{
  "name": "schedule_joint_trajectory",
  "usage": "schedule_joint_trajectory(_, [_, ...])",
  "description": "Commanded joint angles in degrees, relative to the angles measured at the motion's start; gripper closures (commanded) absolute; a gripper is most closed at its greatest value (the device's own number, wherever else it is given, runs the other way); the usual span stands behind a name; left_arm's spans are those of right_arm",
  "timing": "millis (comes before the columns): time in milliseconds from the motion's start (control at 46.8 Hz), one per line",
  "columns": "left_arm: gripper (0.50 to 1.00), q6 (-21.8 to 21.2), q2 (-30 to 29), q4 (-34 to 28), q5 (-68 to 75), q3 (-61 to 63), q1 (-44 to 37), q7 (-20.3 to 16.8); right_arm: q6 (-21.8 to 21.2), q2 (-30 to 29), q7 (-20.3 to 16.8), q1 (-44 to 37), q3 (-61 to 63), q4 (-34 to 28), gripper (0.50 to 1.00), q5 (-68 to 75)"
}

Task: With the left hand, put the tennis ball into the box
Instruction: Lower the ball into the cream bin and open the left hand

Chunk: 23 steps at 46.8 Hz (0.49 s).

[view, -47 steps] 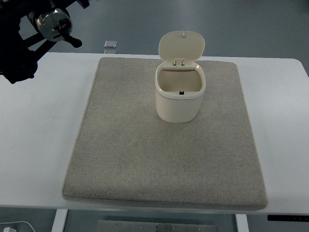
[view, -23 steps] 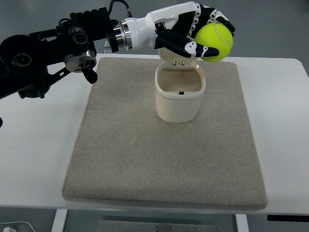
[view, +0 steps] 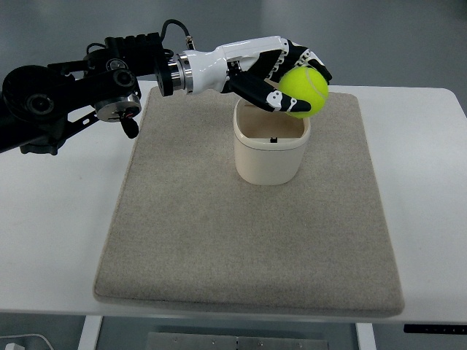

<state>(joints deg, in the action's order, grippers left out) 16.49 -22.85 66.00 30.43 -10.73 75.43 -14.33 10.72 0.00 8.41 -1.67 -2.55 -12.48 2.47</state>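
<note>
- My left arm (view: 80, 95) comes in from the picture's left edge, black at the joints and white along the forearm, and reaches across the far edge of the mat (view: 248, 219).
- My left robot hand (view: 281, 73) is clenched round the ball (view: 305, 92), its black-and-white fingers (view: 271, 98) wrapping it from the near side and from above.
- The ball is bright yellow-green and is held in the air, not resting on anything.
- It sits over the far right part of the box (view: 270, 149), overlapping the rim there; I cannot tell whether it touches the rim.
- The box is a cream tub with rounded corners, standing upright on the far half of the mat.
- Its mouth is open toward the camera, and the pale inside with a small dark mark on the near wall shows below my fingers.
- My hand covers the back of the box, so its lid is hidden from view.
- The mat is grey-beige and lies flat on the white desk (view: 58, 219).
- A small silvery object (view: 155, 68) lies on the floor beyond the desk, partly behind my arm; too small to tell what it is.
</note>
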Motion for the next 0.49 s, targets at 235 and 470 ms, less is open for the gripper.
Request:
schedule_joint_trajectory(235, [1.000, -0.9, -0.2, -2.4, 0.1, 3.6, -0.5, 0.0, 0.0, 0.0, -0.1, 0.0, 0.0, 0.0, 0.562, 0.0])
schedule_joint_trajectory(470, [1.000, -1.5, -0.3, -4.0, 0.1, 4.8, -0.7, 0.0, 0.0, 0.0, 0.0, 0.0, 0.0, 0.0, 0.562, 0.0])
